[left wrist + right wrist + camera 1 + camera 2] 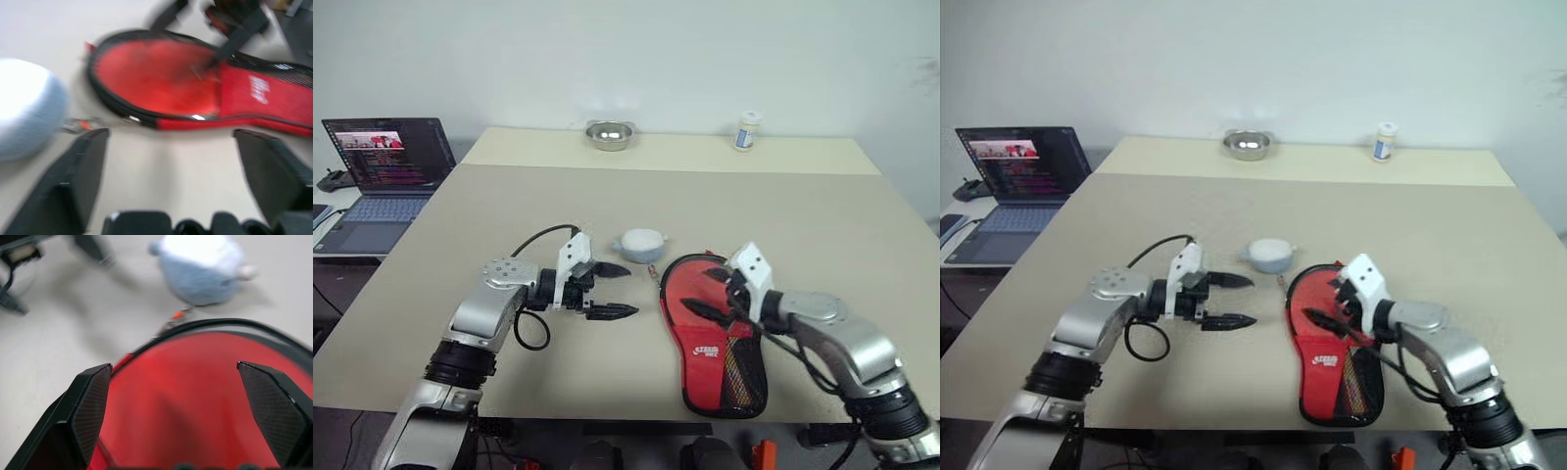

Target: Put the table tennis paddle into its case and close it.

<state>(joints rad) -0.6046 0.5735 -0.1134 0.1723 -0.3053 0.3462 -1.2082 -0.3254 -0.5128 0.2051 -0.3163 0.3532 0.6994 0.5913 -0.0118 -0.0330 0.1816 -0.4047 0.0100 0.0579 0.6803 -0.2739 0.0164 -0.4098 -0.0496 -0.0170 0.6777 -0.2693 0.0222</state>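
Table [509, 215], beige, holds the case [710, 338]; left tool [617, 292] and right tool [710, 294] gape empty.

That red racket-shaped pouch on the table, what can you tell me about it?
The case is a soft, paddle-shaped pouch, red with a white logo, a black mesh panel and black edging. It lies flat on the table, round end away from the robot, narrow end toward the near edge. The round part shows a smooth red surface inside the black rim. The open right gripper hovers over that end; whether it touches is unclear.
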